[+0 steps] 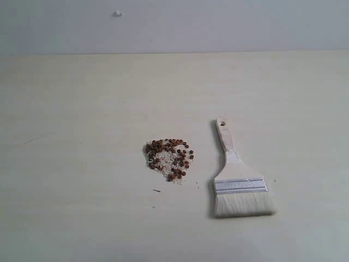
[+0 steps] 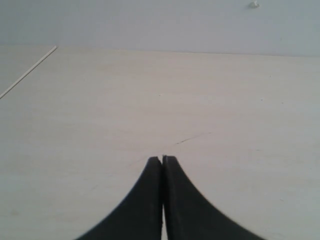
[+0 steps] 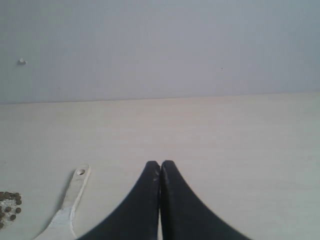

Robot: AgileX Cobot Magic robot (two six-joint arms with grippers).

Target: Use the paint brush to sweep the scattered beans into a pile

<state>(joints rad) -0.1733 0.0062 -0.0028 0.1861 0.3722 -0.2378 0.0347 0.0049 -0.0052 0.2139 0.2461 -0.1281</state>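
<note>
The beans (image 1: pixel 168 158) lie in a small reddish-brown cluster mixed with whitish crumbs in the middle of the pale table (image 1: pixel 82 109). The paint brush (image 1: pixel 237 177) lies flat to their right, handle hole toward the back, off-white bristles toward the front. Neither gripper shows in the exterior view. My left gripper (image 2: pixel 162 159) is shut with nothing in it, over bare table. My right gripper (image 3: pixel 160 163) is shut too, empty, with the brush handle (image 3: pixel 70 200) and a few beans (image 3: pixel 10 206) off to one side of it.
A grey wall (image 1: pixel 218 24) rises behind the table and carries a lone white speck (image 1: pixel 118 13). A thin dark scratch (image 2: pixel 192 138) marks the tabletop ahead of the left gripper. A seam or edge line (image 2: pixel 27 72) runs across one corner of the left wrist view.
</note>
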